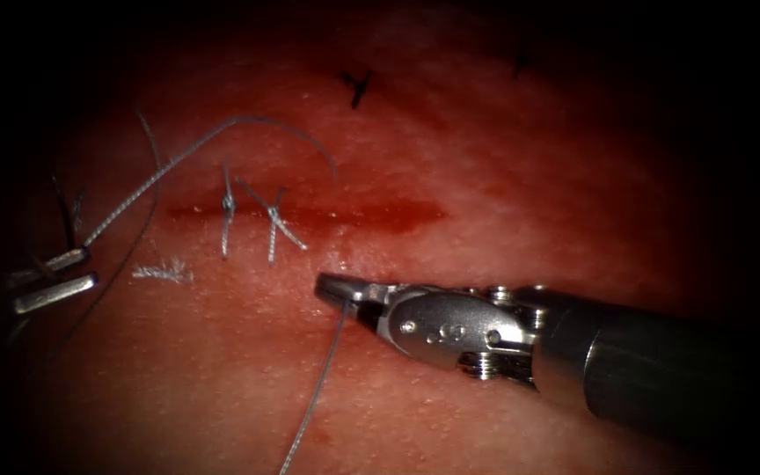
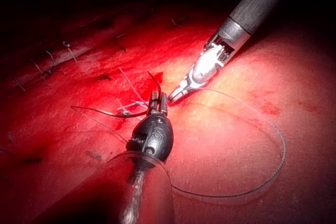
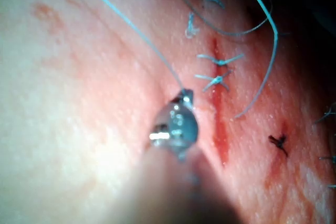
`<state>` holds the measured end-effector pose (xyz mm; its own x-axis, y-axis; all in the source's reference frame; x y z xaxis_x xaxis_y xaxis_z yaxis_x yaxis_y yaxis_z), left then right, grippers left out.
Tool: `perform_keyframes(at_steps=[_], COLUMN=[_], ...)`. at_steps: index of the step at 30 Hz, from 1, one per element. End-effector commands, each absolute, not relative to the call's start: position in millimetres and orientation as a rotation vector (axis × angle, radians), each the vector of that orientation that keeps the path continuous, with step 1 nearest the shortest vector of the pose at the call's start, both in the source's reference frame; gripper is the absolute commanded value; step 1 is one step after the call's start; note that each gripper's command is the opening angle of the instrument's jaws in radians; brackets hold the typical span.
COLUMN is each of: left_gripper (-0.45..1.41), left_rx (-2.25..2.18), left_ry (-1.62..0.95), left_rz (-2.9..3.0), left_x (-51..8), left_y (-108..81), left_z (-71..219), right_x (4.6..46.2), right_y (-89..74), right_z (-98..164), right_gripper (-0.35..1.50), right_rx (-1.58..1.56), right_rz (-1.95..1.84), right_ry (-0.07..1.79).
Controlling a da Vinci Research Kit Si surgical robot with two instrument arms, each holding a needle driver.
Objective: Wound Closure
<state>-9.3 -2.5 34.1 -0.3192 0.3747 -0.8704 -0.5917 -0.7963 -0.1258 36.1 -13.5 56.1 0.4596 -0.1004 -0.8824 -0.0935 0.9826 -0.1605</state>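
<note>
1. My right tool (image 1: 332, 288) sits just below the cut (image 1: 305, 214), jaws clamped on the thread (image 1: 318, 387).
2. My left tool (image 1: 76, 271) is at the far left, jaws parted in the endoscope view, curved needle (image 1: 222, 141) gripped nearer its tip.
3. The needle arcs above the tissue (image 1: 485, 176); whether its tip is in, I can't tell.
4. Two tied stitches (image 1: 250, 215) cross the cut.

Thread (image 3: 126, 22) is gripped by the right tool (image 3: 184, 98), closed, beside the cut (image 3: 219, 129); two knots (image 3: 218, 72) are seen.
</note>
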Motion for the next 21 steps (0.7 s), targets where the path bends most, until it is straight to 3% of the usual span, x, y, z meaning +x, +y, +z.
perform_keyframes(at_steps=[1,16,17,19,21], left_gripper=[-0.45,-0.45,-0.45,-0.45,-0.45], left_rx=[-1.33,-1.326,-1.326,-1.328,-1.328], left_ry=[0.29,0.289,0.289,0.288,0.288], left_rz=[2.135,2.14,2.14,2.14,2.14], left_x=[-9.9,-10.1,-10.1,-10.1,-10.1], left_y=[-2.2,-2.3,-2.3,-2.4,-2.5], left_z=[34.7,34.9,34.9,34.8,34.8], right_x=[36.4,37.8,37.9,37.8,37.3], right_y=[-14.8,-26.9,-26.3,-24.6,-23.7], right_z=[54.6,39.0,38.8,39.8,40.9], right_gripper=[-0.35,-0.35,-0.2,0.93,1.11], right_rx=[-0.197,-0.127,-0.125,-0.116,-0.123], right_rz=[-0.005,-0.084,-0.077,-0.037,-0.002], right_ry=[1.123,1.231,1.228,1.211,1.19])
